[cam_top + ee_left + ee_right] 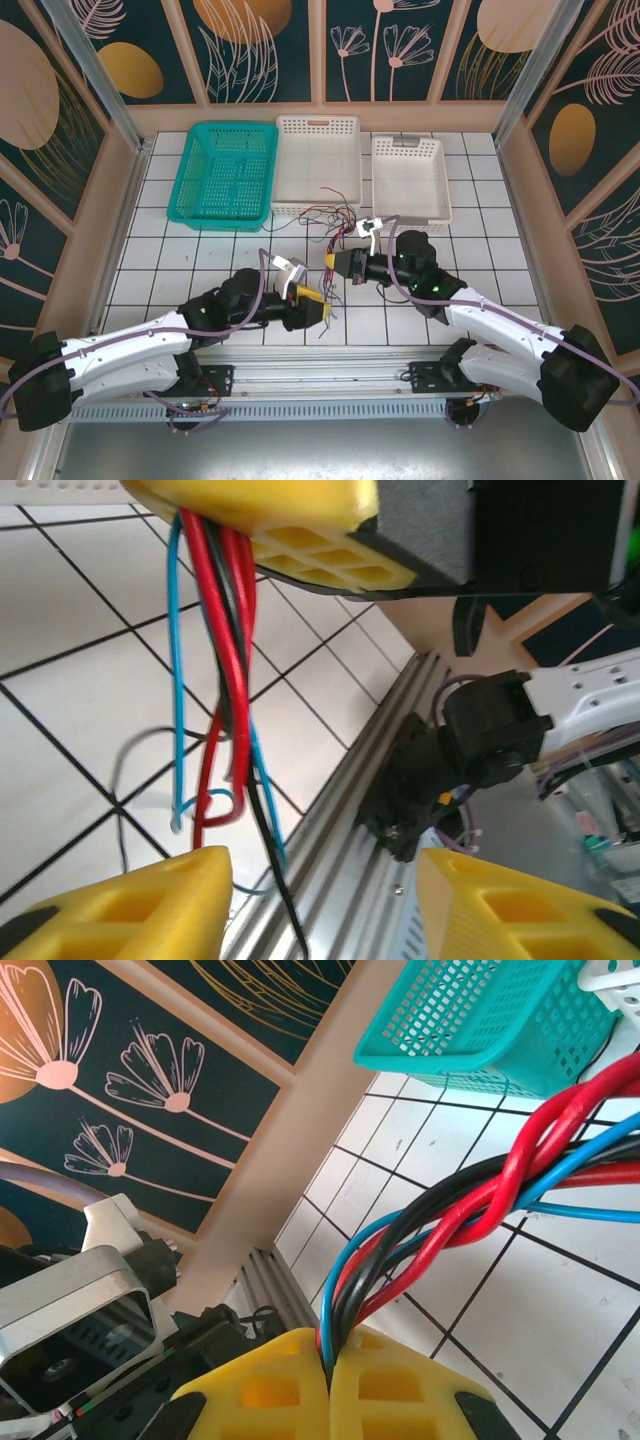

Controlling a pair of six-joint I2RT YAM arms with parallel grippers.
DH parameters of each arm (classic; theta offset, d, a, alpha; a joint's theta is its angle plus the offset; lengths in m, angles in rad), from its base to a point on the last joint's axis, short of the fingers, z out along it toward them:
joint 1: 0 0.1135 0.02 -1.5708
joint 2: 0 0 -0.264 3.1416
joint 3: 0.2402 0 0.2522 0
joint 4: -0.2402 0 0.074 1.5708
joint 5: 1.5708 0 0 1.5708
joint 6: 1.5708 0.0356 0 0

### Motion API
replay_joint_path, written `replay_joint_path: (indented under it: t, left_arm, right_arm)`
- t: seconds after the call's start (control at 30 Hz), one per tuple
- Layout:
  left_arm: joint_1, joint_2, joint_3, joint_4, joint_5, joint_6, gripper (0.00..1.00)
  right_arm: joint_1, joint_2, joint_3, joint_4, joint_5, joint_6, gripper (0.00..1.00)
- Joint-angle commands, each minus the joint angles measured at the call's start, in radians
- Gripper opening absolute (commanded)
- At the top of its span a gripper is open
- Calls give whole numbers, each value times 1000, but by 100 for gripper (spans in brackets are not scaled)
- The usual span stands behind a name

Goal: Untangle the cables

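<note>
top external: both arms reach low from the near edge, elbows out, wrists turned inward to meet near the middle of the tabletop (200, 262). left fingers (313, 300) are spread, pinching nothing. right fingers (336, 1388) are pressed together on the cables (480, 1200), a twisted red, black and blue bundle with loose ends trailing toward the far edge. the white tiled tabletop carries a teal basket (225, 175) and white baskets (318, 165) along its far edge. dark floral panels (400, 50) stand around it.
</note>
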Motion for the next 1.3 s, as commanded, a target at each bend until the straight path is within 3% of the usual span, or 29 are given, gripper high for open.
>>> replay_joint_path:
  t: [0.0,0.2,0.5,0.97,1.13,1.27]
  left_arm:
    - [-8,-4,14,-23,-74,38,58]
    - [-8,-3,-3,-5,-150,36,59]
    - [-7,39,-20,127,-82,18,56]
    - [-6,-10,-52,134,-58,11,21]
    - [-8,-8,-52,143,-61,11,2]
    - [-7,-6,-49,149,-72,15,0]
  right_arm:
    - [-1,-25,26,49,-31,2,0]
    - [7,-28,23,64,-50,7,0]
    - [32,-13,26,82,-55,12,0]
    - [36,-21,37,51,-48,1,0]
    - [36,-20,38,45,-50,1,0]
    - [36,-21,36,36,-58,-2,0]
